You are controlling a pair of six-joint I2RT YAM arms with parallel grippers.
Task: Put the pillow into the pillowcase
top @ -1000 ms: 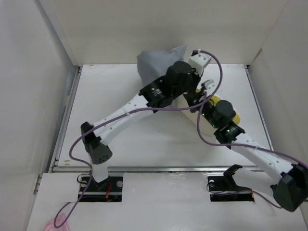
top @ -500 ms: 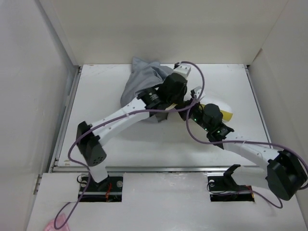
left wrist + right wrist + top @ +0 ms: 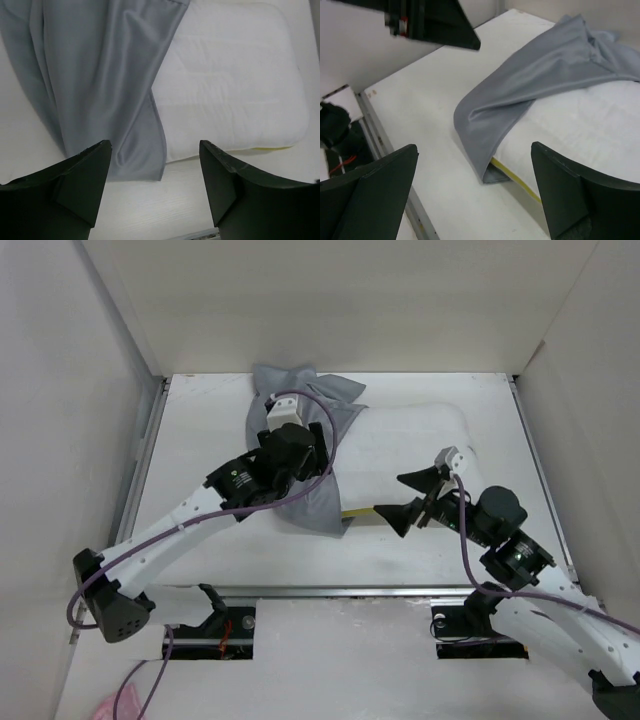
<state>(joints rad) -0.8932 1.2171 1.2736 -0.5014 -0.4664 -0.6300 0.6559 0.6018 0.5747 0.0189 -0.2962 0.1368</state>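
The thick cream contoured foam pillow (image 3: 420,440) lies flat on the white table (image 3: 200,440), its left end draped by the wrinkled grey fabric pillowcase (image 3: 318,502). The left gripper (image 3: 155,146) hangs above the case, spread wide and empty. The right gripper (image 3: 474,149), also wide open, holds nothing near the pillow's front edge.

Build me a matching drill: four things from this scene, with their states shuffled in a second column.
Things:
1. pillow
2. pillowcase
3. left gripper
4. right gripper

States:
A. grey, draped over one end of the pillow
B. open, over the pillowcase's edge
C. cream, partly covered
D. open, to the right of the pillowcase

Pairs: 1-C, 2-A, 3-B, 4-D
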